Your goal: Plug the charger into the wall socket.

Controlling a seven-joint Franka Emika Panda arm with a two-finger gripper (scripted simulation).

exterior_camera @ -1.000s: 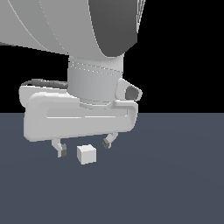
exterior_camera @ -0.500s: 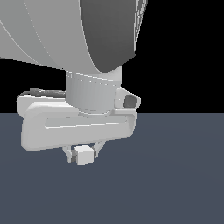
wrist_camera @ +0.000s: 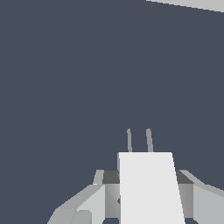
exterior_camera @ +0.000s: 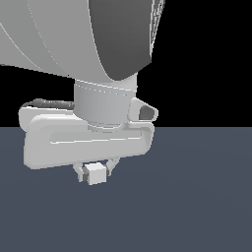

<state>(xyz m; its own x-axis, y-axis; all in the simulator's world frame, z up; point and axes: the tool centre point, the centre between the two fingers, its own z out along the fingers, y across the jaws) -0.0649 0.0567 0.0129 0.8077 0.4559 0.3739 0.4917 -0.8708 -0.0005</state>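
Note:
The charger (exterior_camera: 96,173) is a small white cube on the dark grey floor, directly under the arm's hand in the exterior view. My gripper (exterior_camera: 94,175) is shut on the charger, one finger pressed against each side of it. In the wrist view the charger (wrist_camera: 148,188) fills the space between the fingers (wrist_camera: 89,203), and its two thin prongs (wrist_camera: 139,141) point away from the hand. The wall socket is out of view in the exterior view, and I cannot make it out in the wrist view.
The dark grey floor (exterior_camera: 197,206) spreads all around the hand. A pale strip (wrist_camera: 192,3) crosses one corner of the wrist view; I cannot tell what it is. The arm's large white body (exterior_camera: 88,44) blocks much of the exterior view.
The hand has come down over the charger and its fingers have moved from wide apart to shut on it. The charger itself has stayed in place.

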